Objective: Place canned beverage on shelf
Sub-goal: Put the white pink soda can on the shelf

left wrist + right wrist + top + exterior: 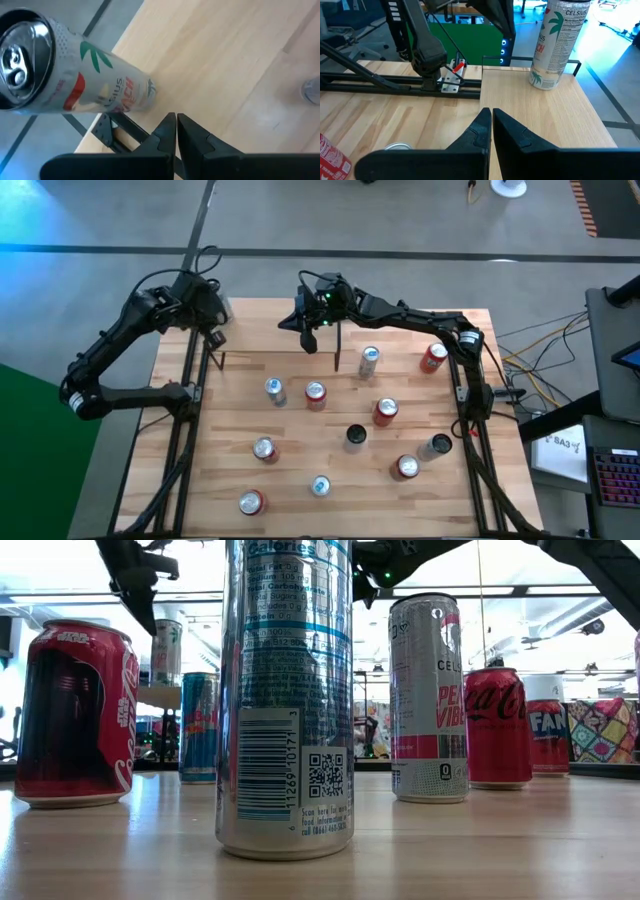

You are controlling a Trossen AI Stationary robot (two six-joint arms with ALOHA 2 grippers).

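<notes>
Both arms at table's (300, 520) far edge — cans (315, 395) scattered.

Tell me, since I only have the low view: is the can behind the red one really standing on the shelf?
Observer: Yes. The right wrist view shows the can upright on the shelf, near a corner.
Operator: Is either arm gripping it?
Observer: No. In both wrist views the left jaws and right jaws are shut and empty, apart from the can.
Operator: How many cans are on the table?
Observer: By my count in the high view, eleven table cans are scattered over the table.
</notes>
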